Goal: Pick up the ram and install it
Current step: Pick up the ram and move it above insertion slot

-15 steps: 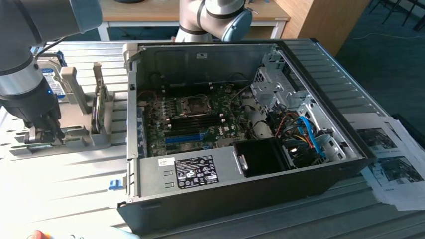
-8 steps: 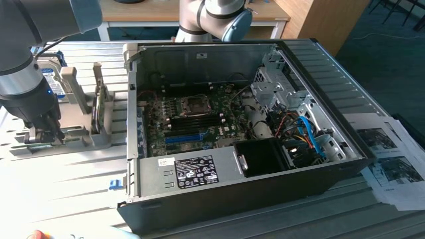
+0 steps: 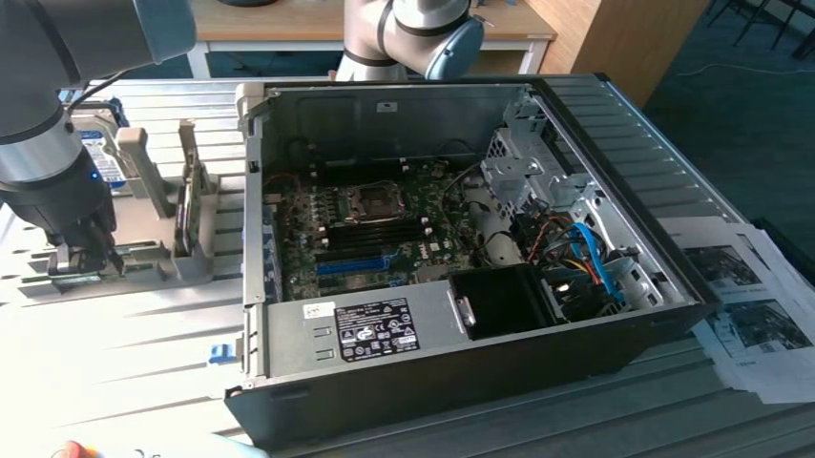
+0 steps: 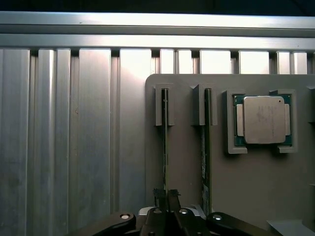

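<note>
The ram [image 4: 165, 147] is a thin green stick seen edge-on, standing upright in a notched slot of a matte grey holder [image 4: 246, 187]; the gripper [image 4: 166, 193] has its black fingers [image 4: 158, 195] drawn narrow and pinched on the ram's near end. A second stick [image 4: 205, 147] stands in the next slot, just beside it, and a CPU [image 4: 263, 120] with a square dull-metal lid sits in a corner-bracketed recess further along. The holder lies on a table [image 4: 74, 147] of ribbed, brushed aluminium slats with long grooves. In the exterior view, at the left of the frame, the arm [image 3: 52, 162] reaches down to the holder [image 3: 153, 253], the gripper [image 3: 83, 262] low against it, a silver-and-blue hard drive [image 3: 105, 153] behind. Mid-frame an open black steel case [image 3: 421, 382] shows its motherboard [image 3: 369, 229]. Printed papers [image 3: 751, 305] lie at the right, a wooden desk [image 3: 305, 24] runs along the top edge, and dark carpet [image 3: 751, 114] fills the upper right
</note>
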Tool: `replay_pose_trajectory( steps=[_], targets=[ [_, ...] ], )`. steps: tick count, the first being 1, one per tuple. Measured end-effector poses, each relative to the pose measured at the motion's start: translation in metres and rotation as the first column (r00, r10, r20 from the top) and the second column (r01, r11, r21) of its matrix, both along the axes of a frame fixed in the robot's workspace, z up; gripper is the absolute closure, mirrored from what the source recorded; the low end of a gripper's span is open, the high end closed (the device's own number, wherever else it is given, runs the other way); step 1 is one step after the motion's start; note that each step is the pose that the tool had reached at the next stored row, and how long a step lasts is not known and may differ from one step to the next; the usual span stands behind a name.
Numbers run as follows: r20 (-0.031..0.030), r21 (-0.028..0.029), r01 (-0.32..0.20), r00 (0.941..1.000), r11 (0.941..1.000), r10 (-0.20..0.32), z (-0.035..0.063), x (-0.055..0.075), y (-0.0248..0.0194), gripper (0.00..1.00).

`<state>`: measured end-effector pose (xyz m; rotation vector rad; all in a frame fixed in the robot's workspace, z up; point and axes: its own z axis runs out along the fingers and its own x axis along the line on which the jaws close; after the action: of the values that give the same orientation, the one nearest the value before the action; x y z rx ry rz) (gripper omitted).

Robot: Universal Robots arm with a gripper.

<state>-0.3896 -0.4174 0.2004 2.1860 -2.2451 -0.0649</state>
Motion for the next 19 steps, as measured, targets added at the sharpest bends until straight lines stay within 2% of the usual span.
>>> replay_pose_trajectory(
  steps=[6, 19],
  targets=[
    [0.0002, 0.0001, 0.000, 1.0000, 1.0000, 0.000, 0.0001, 0.000, 0.0000, 0.88],
    [0.0000, 0.0000, 0.000, 1.0000, 1.0000, 0.000, 0.0111, 0.000, 0.0000, 0.88]
  ],
)
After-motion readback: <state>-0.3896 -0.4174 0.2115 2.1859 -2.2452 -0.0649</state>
